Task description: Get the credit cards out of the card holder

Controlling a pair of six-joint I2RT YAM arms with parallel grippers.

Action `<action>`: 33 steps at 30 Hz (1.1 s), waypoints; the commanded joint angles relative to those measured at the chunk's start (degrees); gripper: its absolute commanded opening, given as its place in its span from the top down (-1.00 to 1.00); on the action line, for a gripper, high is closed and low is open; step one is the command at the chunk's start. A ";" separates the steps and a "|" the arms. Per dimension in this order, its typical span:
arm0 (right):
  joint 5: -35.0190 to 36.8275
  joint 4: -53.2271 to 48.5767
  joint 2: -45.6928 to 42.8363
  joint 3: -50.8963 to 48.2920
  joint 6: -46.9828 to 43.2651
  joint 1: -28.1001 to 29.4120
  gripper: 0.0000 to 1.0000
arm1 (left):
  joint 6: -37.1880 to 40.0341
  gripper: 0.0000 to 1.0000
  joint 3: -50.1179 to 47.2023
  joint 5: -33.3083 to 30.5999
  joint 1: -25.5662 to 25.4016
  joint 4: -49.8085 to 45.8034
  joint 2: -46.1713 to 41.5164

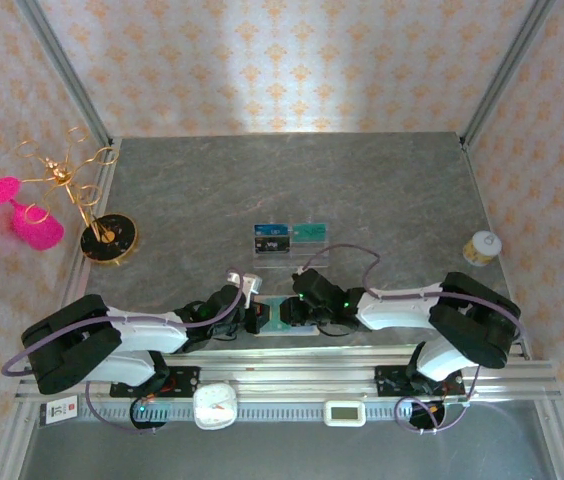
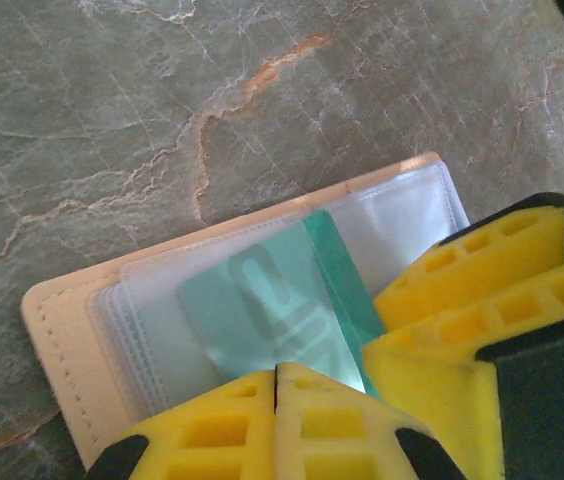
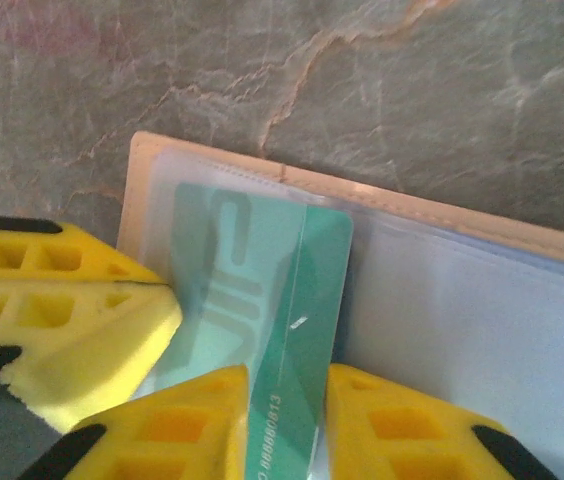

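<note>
The holder (image 2: 57, 330) lies open on the tabletop (image 2: 112, 120), near edge. The left claw (image 2: 277, 378) is clenched, its tips on the holder. The right claw (image 3: 287, 400) straddles 1 teal card (image 3: 262, 280) (real grip: I cannot tell). If the hold-down is weak, the holder may slide along with the card.

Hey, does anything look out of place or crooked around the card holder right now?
Only the teal credit card: it sticks partway out of its clear sleeve in the open card holder, with its bare edge just ahead of the right gripper. Nothing looks spilled or damaged.
</note>
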 commanded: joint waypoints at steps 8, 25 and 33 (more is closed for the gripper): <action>-7.57 7.36 1.75 -3.84 4.46 -3.13 0.38 | -1.56 1.00 -1.52 2.16 0.26 -3.19 2.39; -11.40 4.12 -0.33 -6.38 10.58 -8.63 1.00 | -1.30 1.00 -2.31 2.04 0.13 -4.79 0.39; -10.37 -1.71 -6.58 -7.25 9.17 -9.85 1.00 | -3.31 1.00 -4.25 1.44 0.17 -2.67 -1.30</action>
